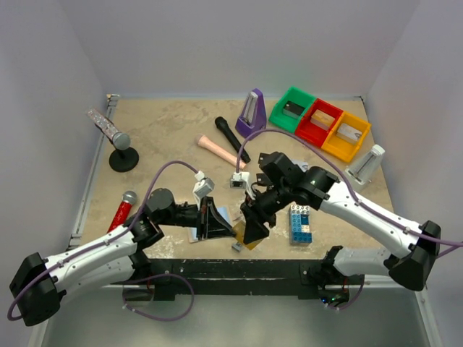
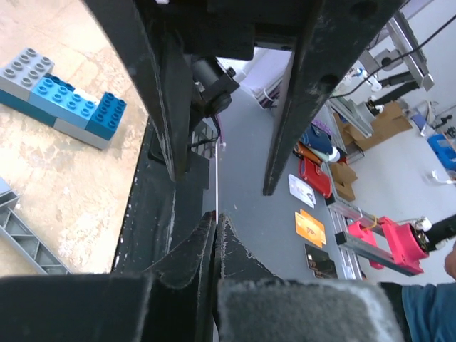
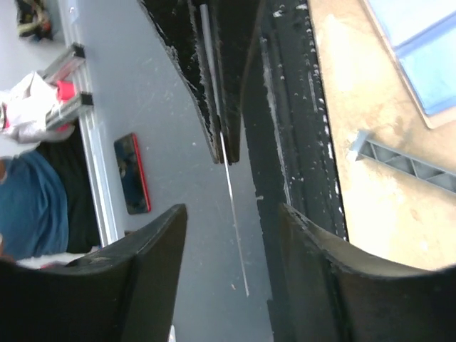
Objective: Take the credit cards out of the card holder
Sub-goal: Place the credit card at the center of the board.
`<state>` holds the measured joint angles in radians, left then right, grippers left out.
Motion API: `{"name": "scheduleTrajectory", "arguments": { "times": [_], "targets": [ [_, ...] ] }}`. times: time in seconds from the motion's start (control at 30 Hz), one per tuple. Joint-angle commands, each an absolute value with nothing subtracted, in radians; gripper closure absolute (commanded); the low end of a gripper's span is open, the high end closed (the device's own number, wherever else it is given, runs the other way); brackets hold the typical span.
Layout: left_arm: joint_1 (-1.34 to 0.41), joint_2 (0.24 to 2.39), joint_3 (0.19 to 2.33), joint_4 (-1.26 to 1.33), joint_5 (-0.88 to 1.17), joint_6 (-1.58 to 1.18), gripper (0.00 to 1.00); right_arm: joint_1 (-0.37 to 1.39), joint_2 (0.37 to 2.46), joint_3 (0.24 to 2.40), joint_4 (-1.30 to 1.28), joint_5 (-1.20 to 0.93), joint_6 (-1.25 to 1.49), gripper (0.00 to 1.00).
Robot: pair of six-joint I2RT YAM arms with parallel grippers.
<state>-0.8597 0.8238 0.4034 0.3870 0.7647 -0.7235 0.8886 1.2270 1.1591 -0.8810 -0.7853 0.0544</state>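
A thin credit card (image 2: pixel 215 171) shows edge-on as a pale line, held over the table's front edge. My left gripper (image 2: pixel 216 217) is shut on it. The same card (image 3: pixel 235 214) hangs between the spread fingers of my right gripper (image 3: pixel 234 214), which is open and touches nothing. From above, the left gripper (image 1: pixel 226 228) and the right gripper (image 1: pixel 251 235) meet tip to tip, with a tan card (image 1: pixel 247 241) between them. The light-blue card holder (image 3: pixel 420 57) lies open flat on the table behind them. On the floor beyond the edge lie white (image 2: pixel 302 191), orange (image 2: pixel 310 228) and black (image 2: pixel 320 261) cards.
A blue-and-white toy brick stack (image 1: pixel 300 224) stands just right of the right gripper. A narrow grey bar piece (image 3: pixel 406 158) lies near the front edge. Further back are microphones (image 1: pixel 121 210), a pink tube (image 1: pixel 217 149), a purple metronome (image 1: pixel 251 114) and green, red and orange bins (image 1: pixel 318 124).
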Motion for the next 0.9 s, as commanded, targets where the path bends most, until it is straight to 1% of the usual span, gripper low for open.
{"name": "scheduleTrajectory", "arguments": {
  "times": [0.0, 0.1, 0.17, 0.2, 0.3, 0.4, 0.63, 0.87],
  "targets": [
    [-0.833, 0.784, 0.399, 0.402, 0.663, -0.73, 1.0, 0.832, 1.114, 1.206, -0.913, -0.64, 0.115, 0.37],
    [-0.796, 0.765, 0.377, 0.333, 0.47, -0.768, 1.0, 0.766, 1.013, 1.19, -0.899, -0.433, 0.205, 0.33],
    [-0.775, 0.779, 0.383, 0.237, 0.266, -0.823, 1.0, 0.759, 0.932, 1.164, -0.881, -0.265, 0.248, 0.33],
    [-0.761, 0.799, 0.382, 0.215, 0.209, -0.857, 1.0, 0.758, 0.873, 1.145, -0.859, -0.202, 0.276, 0.32],
    [-0.715, 0.876, 0.38, 0.212, 0.091, -0.949, 1.0, 0.758, 0.767, 1.076, -0.805, -0.123, 0.308, 0.32],
    [-0.675, 0.986, 0.391, 0.288, 0.068, -1.005, 1.0, 0.758, 0.71, 1.019, -0.789, -0.087, 0.328, 0.32],
    [-0.658, 1.288, 0.514, 0.403, 0.075, -1.015, 1.0, 0.759, 0.677, 0.891, -0.739, -0.13, 0.394, 0.34],
    [-0.641, 1.468, 0.551, 0.52, 0.038, -1.081, 1.0, 0.759, 0.666, 0.835, -0.683, -0.156, 0.423, 0.34]
  ]
}}
